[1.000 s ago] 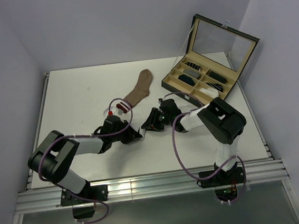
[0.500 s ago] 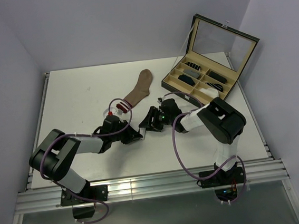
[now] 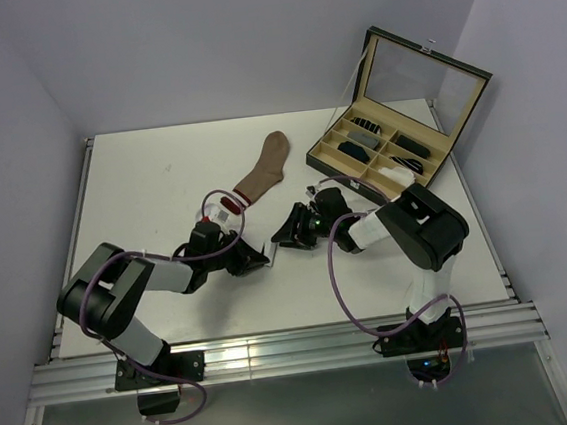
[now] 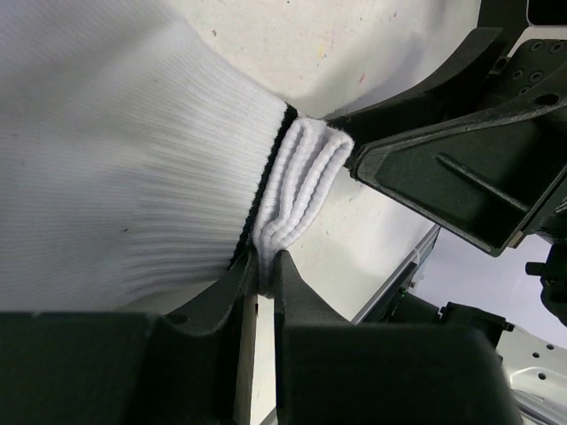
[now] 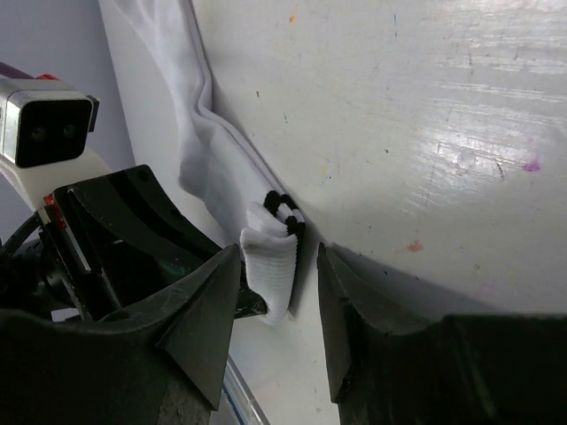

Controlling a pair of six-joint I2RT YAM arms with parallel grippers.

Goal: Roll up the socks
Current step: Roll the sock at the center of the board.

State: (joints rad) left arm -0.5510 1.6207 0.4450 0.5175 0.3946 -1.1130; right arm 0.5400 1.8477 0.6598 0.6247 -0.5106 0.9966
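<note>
White sock [image 4: 133, 177] lies on the table [image 3: 140, 186] between the two arms, its folded cuff end bunched. Left gripper [image 4: 266, 266] is clamped on the cuff's edge, jaws nearly together. Right gripper [image 5: 276, 257] straddles the same cuff from the other side, jaws apart, not pinching. Tan sock [image 3: 264, 169] lies flat further back, near the open box [image 3: 378, 153], its cuff end close to the left gripper.
</note>
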